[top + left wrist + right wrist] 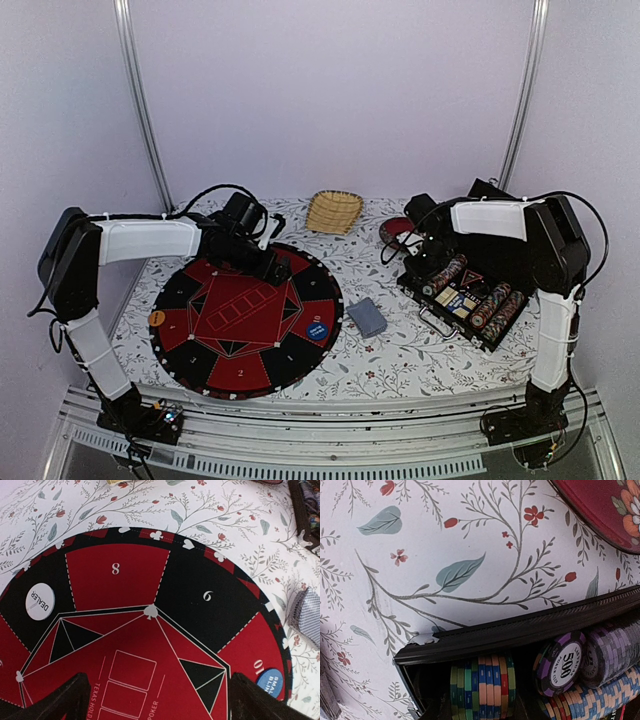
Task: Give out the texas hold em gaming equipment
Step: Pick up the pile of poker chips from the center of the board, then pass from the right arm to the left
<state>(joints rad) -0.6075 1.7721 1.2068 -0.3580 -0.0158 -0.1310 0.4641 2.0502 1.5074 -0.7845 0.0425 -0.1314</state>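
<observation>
Well, my left gripper (159, 680) hangs over the far half of the round poker mat (235, 372), jaws spread wide with nothing between them. The white dealer button (40, 601) lies on the mat ahead and to the left of it. The blue small-blind button (270, 682) lies just beside one finger (260, 700). The deck of cards (367, 317) sits off the mat on the floral cloth (400, 352), and an orange button (157, 318) rests at the mat's left edge. My right gripper (425, 262) hovers over the black chip case (520, 630); I cannot tell how far it is spread. Chips (482, 685) stand on edge inside. The red plate (600, 505) and straw basket (333, 211) lie beyond.
</observation>
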